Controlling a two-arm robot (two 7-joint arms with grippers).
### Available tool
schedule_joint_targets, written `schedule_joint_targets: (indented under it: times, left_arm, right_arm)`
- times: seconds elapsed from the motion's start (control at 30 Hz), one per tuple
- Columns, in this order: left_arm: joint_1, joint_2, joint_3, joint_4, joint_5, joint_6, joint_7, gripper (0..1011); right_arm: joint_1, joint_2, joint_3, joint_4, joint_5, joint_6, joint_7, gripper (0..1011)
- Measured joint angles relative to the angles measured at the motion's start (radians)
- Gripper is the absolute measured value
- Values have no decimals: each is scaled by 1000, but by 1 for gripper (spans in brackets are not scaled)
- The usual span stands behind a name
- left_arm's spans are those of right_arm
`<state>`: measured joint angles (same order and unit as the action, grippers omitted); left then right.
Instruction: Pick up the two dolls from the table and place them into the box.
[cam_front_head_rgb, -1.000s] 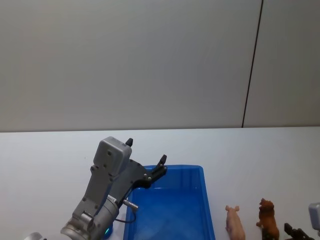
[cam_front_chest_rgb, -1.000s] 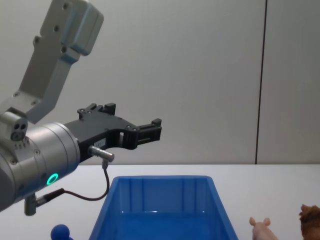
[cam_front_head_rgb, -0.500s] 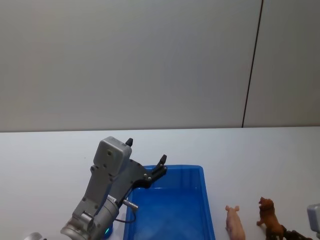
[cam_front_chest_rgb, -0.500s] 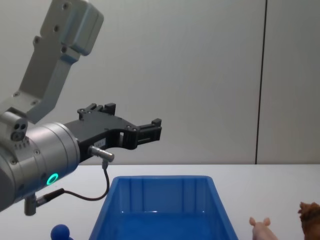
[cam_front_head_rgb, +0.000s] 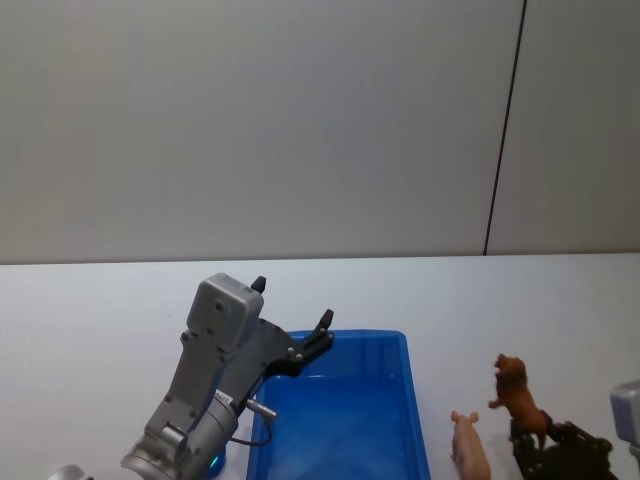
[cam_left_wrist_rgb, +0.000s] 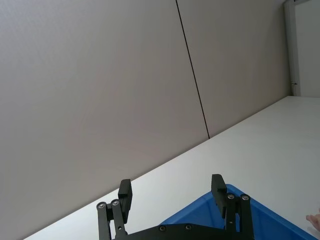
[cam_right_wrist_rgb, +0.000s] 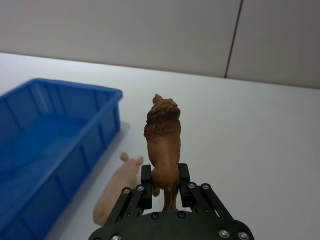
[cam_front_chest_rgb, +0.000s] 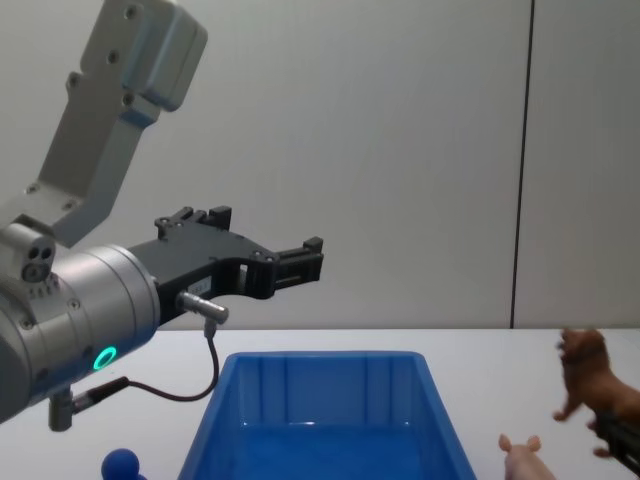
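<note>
The right end effector (cam_right_wrist_rgb: 165, 176) is clamped on the reddish-brown doll (cam_right_wrist_rgb: 162, 131) down at its legs, holding it upright and up off the table (cam_front_head_rgb: 90, 320), out to the right of the blue box (cam_front_head_rgb: 355, 334). The pale pink doll (cam_front_head_rgb: 470, 447) is on the table between the box's right wall and the held doll, close to the box but not touching it. The left end effector (cam_front_chest_rgb: 312, 258) hangs over the box's far left corner, fingers spread apart, well above the rim.
</note>
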<state>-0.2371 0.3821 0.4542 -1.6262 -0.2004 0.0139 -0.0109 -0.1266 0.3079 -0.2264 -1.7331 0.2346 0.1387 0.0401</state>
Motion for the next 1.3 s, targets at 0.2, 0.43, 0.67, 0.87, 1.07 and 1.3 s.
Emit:
schedule_joint_targets:
  times: [0.2, 0.43, 0.67, 0.87, 1.07, 1.3]
  left_arm:
    - [0, 0, 0, 0, 0, 0, 0, 1001]
    - [0, 0, 0, 0, 0, 0, 0, 1001]
    - [0, 0, 0, 0, 0, 0, 0, 1001]
    - [0, 0, 0, 0, 0, 0, 0, 1001]
    - [0, 0, 0, 0, 0, 0, 0, 1001]
    - [0, 0, 0, 0, 0, 0, 0, 1001]
  right_arm:
    - [22, -8, -5, -9, -1, -20, 66, 289]
    - [61, -26, -16, -1, -2, -28, 155, 289]
    - [113, -54, -32, 35, -13, -25, 253, 289]
    - [172, -89, -53, 92, -31, -10, 335, 289]
    - [226, -122, -70, 158, -52, 4, 392, 320]
    - [265, -146, -85, 211, -71, 19, 417, 541]
